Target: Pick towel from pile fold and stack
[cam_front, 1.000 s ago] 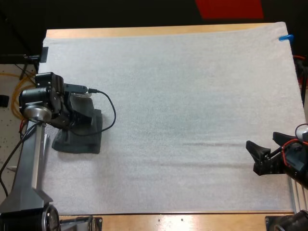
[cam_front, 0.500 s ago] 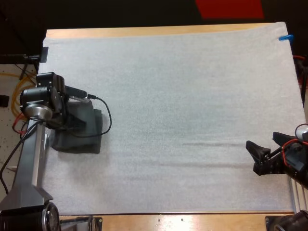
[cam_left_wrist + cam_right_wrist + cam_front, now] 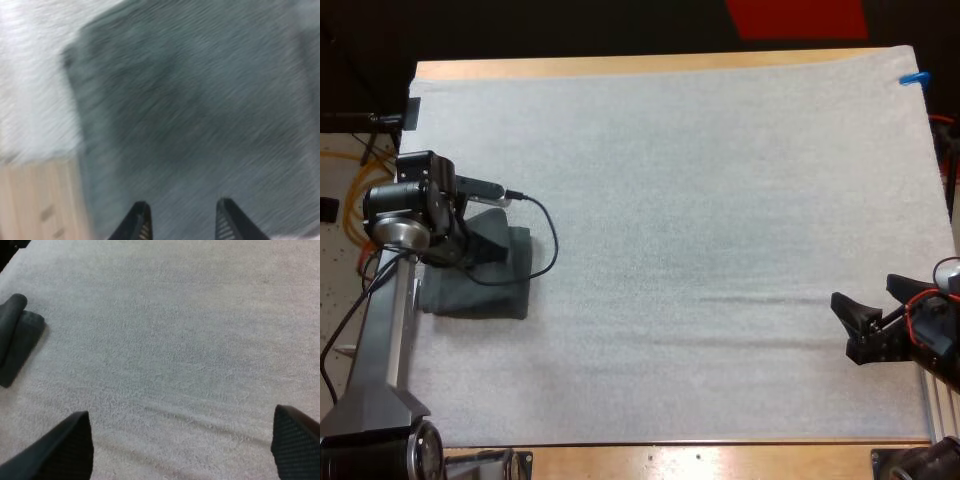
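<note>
Towel [image 3: 490, 290] lies at the left edge of the mat [image 3: 700, 200], roughly midway between the near and far sides. It is dark grey-green and flat, in a rough rectangle.

From the high view I have my left gripper [image 3: 485, 248] pointing down over the towel's far half, with the arm covering part of the cloth. On the left wrist camera the left gripper [image 3: 181, 220] has its two fingers [image 3: 136, 222] standing apart with nothing between them, tips over the cloth. I cannot tell whether they touch it. One corner of the towel [image 3: 190, 100] sits on the mat [image 3: 30, 75], and just beside it is the bare wood of the table [image 3: 35, 200].

My right gripper [image 3: 852, 328] is well apart from all this, near the right edge of the mat. On its own camera the right gripper [image 3: 180, 450] is spread wide over bare mat [image 3: 175, 340], gripping nothing. The towel [image 3: 17, 335] shows far across the mat, with a rolled edge on top.
</note>
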